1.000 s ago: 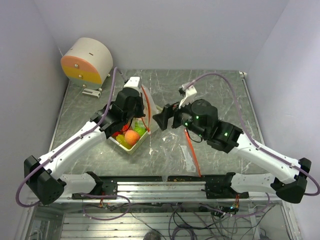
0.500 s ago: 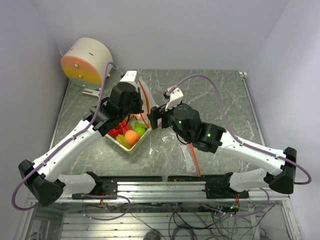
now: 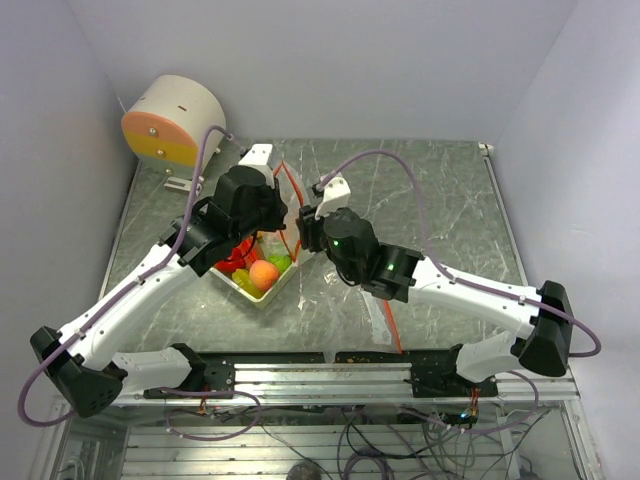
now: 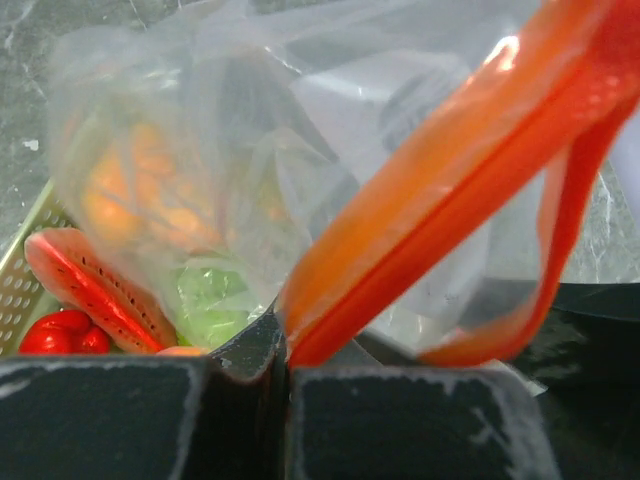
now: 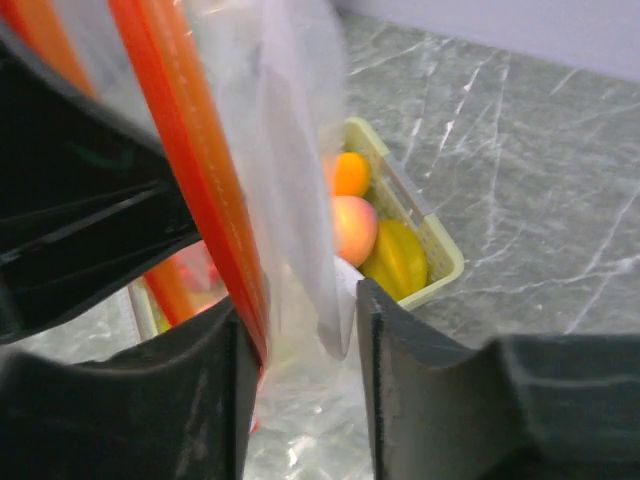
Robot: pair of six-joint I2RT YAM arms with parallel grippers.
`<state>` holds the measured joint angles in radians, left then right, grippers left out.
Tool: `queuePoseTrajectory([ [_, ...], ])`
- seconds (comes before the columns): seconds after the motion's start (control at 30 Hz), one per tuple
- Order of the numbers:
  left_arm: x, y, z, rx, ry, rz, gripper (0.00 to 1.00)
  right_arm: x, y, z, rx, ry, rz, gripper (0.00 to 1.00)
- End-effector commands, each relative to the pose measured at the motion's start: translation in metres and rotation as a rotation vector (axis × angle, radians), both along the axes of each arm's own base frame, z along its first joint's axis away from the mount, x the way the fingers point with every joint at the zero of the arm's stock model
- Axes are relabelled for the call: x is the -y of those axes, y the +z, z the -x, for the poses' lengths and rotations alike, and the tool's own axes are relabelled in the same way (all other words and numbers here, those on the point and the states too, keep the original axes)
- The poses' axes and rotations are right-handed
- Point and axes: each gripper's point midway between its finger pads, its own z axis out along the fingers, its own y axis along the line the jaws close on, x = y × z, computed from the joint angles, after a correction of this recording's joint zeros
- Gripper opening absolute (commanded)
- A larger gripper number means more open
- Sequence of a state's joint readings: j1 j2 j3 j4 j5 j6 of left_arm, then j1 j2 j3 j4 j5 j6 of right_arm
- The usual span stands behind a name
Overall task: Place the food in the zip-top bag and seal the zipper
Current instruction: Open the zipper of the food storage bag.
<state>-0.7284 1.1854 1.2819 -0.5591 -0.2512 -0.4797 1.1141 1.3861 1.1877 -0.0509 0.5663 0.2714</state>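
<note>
Left arm: the left pincer (image 4: 285, 368) is clamped tight on the end of the orange zipper strip (image 4: 440, 180) of the zip-top bag (image 4: 250, 120). It holds one lip, I judge so that the mouth stands up and does not lie flat.
Right arm: the right pincer (image 5: 300, 320) is narrowly parted and straddles the bag's film and zipper strip. The strip lies against one finger and the other finger stands clear of the film, so the wrist view shows nothing pinched there.
Why held so: with a pincer on each lip, the two could draw the mouth apart to give a wide opening for loading. This is a judgement, not something seen.
Bag position: it is raised off the tabletop (image 3: 440, 190) between the two arms, just beside and partly over the tray (image 5: 432, 232).
Bag contents: it looks empty. The orange and green seen through the film appear to be pieces lying behind it in the tray.
Tray contents: all the visible food is here: a peach (image 5: 352, 228), an orange piece (image 5: 350, 172), a yellow-green piece (image 5: 398, 258), a watermelon slice (image 4: 90, 290) and a red piece (image 4: 55, 335).
Task progress: early. Nothing is bagged yet and the zipper is unsealed.
Next move: the right pincer needs a firm hold on the free lip.
Risk: the thin film may slip or fold shut.
</note>
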Motion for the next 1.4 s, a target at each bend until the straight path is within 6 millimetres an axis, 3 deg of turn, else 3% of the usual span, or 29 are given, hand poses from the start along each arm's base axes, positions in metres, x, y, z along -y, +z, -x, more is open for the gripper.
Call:
queuePoseTrajectory([
  [0.0, -0.007, 0.015, 0.018, 0.004, -0.037, 0.015, 0.07, 0.025, 0.014, -0.018, 0.028, -0.213, -0.028, 0.21],
  [0.07, -0.019, 0.016, 0.026, 0.000, -0.021, -0.005, 0.07, 0.043, 0.012, -0.022, 0.031, -0.311, -0.013, 0.11],
  [0.27, -0.064, 0.004, 0.048, -0.036, 0.098, -0.068, 0.07, 0.076, 0.017, -0.018, 0.022, -0.416, -0.058, 0.00],
  [0.43, -0.101, -0.018, 0.064, -0.123, 0.207, -0.197, 0.07, 0.100, 0.012, -0.025, 0.015, -0.541, -0.046, 0.00],
  [0.53, -0.121, -0.011, 0.070, -0.119, 0.270, -0.232, 0.07, 0.103, 0.008, -0.034, 0.006, -0.572, -0.053, 0.00],
  [0.63, -0.136, 0.006, 0.077, -0.083, 0.305, -0.232, 0.07, 0.075, -0.002, -0.039, -0.042, -0.463, -0.086, 0.00],
  [0.7, -0.143, 0.019, 0.081, -0.051, 0.309, -0.220, 0.07, 0.034, -0.002, -0.036, -0.063, -0.276, -0.162, 0.00],
  [0.83, -0.161, 0.050, 0.087, 0.024, 0.347, -0.200, 0.07, -0.050, 0.006, -0.009, -0.122, 0.118, -0.333, 0.00],
  [0.93, -0.176, 0.057, 0.092, 0.035, 0.393, -0.229, 0.07, -0.086, -0.001, -0.001, -0.180, 0.242, -0.367, 0.00],
  [1.03, -0.180, 0.045, 0.093, 0.006, 0.406, -0.266, 0.07, -0.099, -0.019, -0.004, -0.222, 0.255, -0.335, 0.00],
  [1.1, -0.174, 0.027, 0.092, -0.037, 0.392, -0.295, 0.07, -0.101, -0.028, -0.004, -0.229, 0.265, -0.304, 0.02],
  [1.27, -0.163, -0.024, 0.089, -0.137, 0.383, -0.338, 0.07, -0.088, -0.030, -0.003, -0.172, 0.274, -0.236, 0.30],
  [1.37, -0.167, -0.040, 0.090, -0.160, 0.409, -0.357, 0.07, -0.071, -0.011, 0.004, -0.101, 0.296, -0.217, 0.52],
])
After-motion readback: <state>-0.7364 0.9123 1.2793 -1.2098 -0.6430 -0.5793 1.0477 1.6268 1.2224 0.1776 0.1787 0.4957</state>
